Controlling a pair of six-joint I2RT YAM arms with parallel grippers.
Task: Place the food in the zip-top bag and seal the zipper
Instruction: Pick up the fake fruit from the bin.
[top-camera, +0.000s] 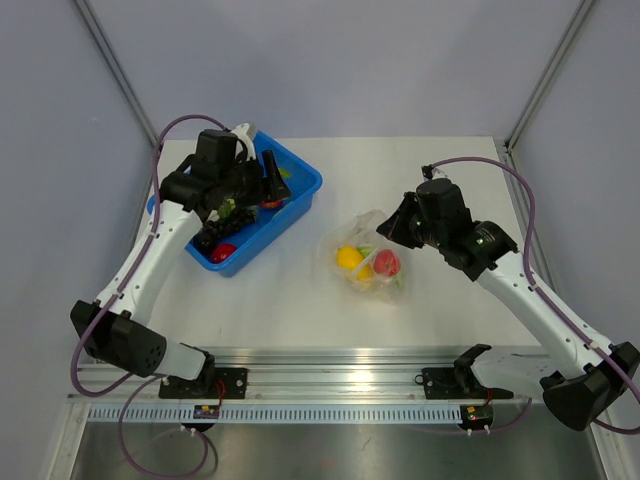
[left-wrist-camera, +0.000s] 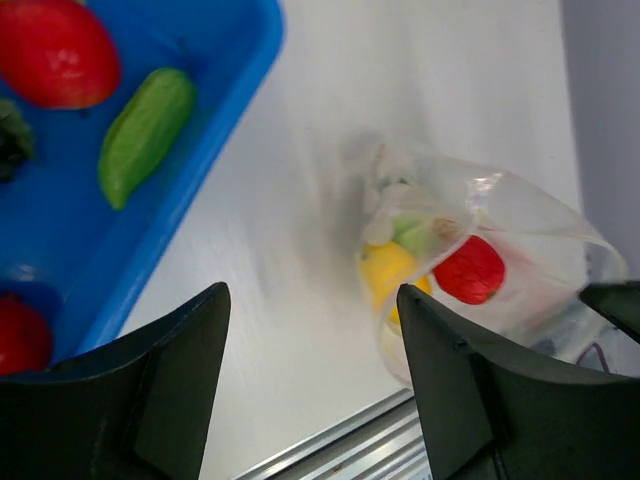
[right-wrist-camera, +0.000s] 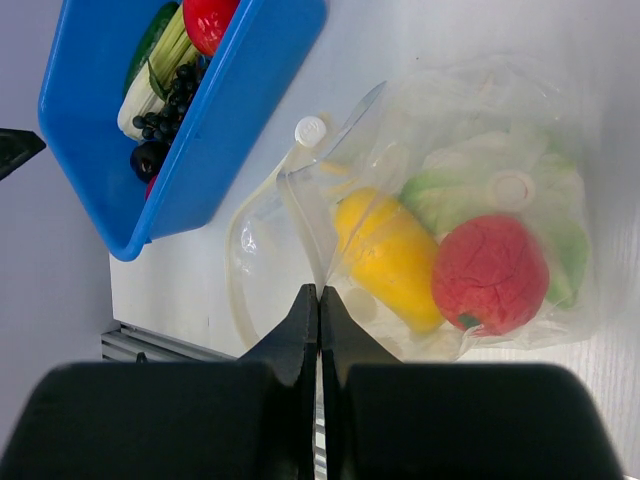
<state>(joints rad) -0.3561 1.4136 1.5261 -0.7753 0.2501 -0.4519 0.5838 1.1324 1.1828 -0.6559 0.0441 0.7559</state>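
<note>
The zip-top bag (top-camera: 366, 262) lies on the table right of centre, its mouth open toward the tub. Inside it are a yellow pepper (right-wrist-camera: 390, 255), a red tomato (right-wrist-camera: 490, 272) and a white-green cauliflower (right-wrist-camera: 500, 185). My right gripper (right-wrist-camera: 319, 295) is shut on the bag's mouth edge by the zipper (right-wrist-camera: 296, 195); it also shows in the top view (top-camera: 400, 226). My left gripper (left-wrist-camera: 312, 330) is open and empty, over the blue tub's near-right side (top-camera: 258, 190). The bag shows in the left wrist view (left-wrist-camera: 490, 235).
The blue tub (top-camera: 300, 178) at the back left holds a leek (right-wrist-camera: 160, 70), dark purple grapes (right-wrist-camera: 165, 110), red pieces (left-wrist-camera: 55, 50) and a green piece (left-wrist-camera: 145, 135). A metal rail (top-camera: 340, 380) runs along the table's near edge.
</note>
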